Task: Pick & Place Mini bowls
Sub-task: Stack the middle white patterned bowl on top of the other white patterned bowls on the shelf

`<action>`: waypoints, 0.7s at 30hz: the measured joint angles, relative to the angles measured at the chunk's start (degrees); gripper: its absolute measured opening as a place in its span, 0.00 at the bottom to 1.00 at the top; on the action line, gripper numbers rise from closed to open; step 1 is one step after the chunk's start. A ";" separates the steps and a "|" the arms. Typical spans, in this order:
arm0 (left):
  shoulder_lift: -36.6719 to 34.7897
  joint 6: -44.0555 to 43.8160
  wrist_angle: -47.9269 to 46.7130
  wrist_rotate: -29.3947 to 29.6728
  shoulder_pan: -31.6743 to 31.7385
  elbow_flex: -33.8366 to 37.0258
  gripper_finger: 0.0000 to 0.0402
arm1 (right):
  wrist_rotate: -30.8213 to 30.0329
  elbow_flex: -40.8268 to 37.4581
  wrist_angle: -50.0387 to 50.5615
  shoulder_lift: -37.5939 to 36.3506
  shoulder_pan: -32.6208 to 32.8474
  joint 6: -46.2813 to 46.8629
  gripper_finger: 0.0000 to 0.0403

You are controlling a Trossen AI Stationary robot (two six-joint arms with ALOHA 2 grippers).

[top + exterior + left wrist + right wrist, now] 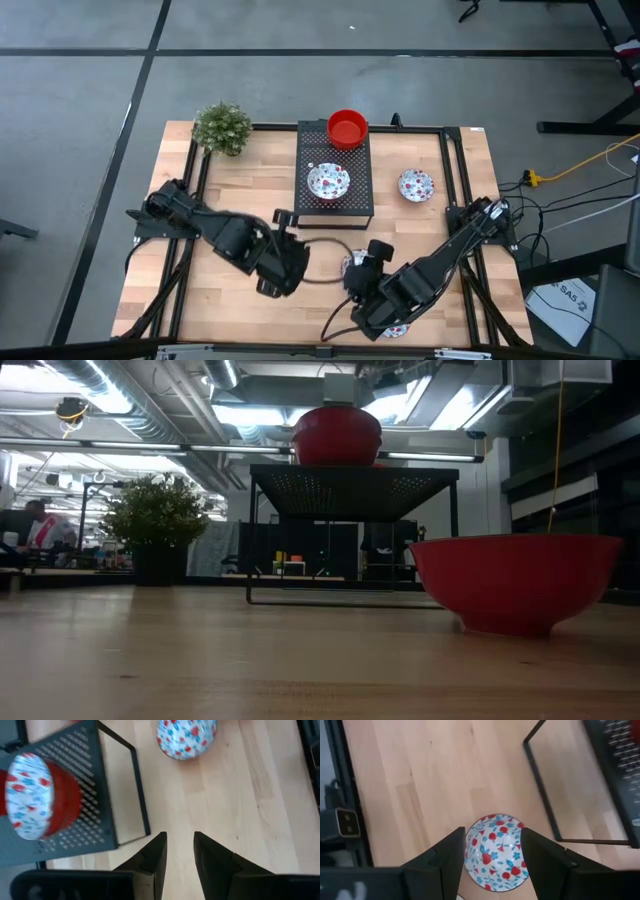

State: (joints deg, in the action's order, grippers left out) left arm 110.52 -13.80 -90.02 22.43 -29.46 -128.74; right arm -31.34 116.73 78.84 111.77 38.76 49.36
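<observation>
Broadly, progress: partway by my reading; some mini bowls sit on the black box, others are on the counter or not clearly in view.
Far left: a small green bushy plant stands at the counter's back corner, soft and ragged against the pale wood.
Left gripper: it hovers high over bare counter in front of the box, its dark wedge fingers a narrow gap apart with nothing between them.
Black box: a perforated metal top on thin wire legs, matte and rectangular, at the back centre.
On the box: a plain glossy red bowl at its far end and a floral bowl nearer the arms; in the left wrist view that speckled bowl appears to nest in a second red one, so this may be a stack.
Right gripper: part open, one finger on either side of a speckled bowl on the counter in front of the box; whether the pads touch its rim I cannot tell.
Further right: another speckled bowl sits alone beside the box.
Low view: a large-looming red bowl, smooth and round-sided, rests on the wood grain.
Left to do: the loose bowls look unplaced.
</observation>
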 joint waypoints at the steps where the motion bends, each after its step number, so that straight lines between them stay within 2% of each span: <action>1: 0.00 -0.63 -0.02 -0.04 -0.43 0.67 0.23 | 0.51 0.00 -0.34 0.63 0.00 -0.23 0.47; 9: -0.11 -6.43 0.01 0.46 -2.69 5.59 0.23 | 0.97 -0.02 -2.31 1.40 -0.02 -0.57 0.47; 16: -0.20 -7.56 0.04 -0.04 -4.01 11.70 0.23 | -0.05 -0.09 -2.81 1.75 -0.04 -1.62 0.47; 21: -1.13 -10.68 0.54 -2.17 -4.85 16.61 0.23 | 2.11 -5.83 -8.03 1.74 -0.02 0.42 0.47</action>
State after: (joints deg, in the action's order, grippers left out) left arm 109.39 -24.48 -89.49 20.26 -34.31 -112.14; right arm -29.23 110.89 70.80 113.50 38.74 49.79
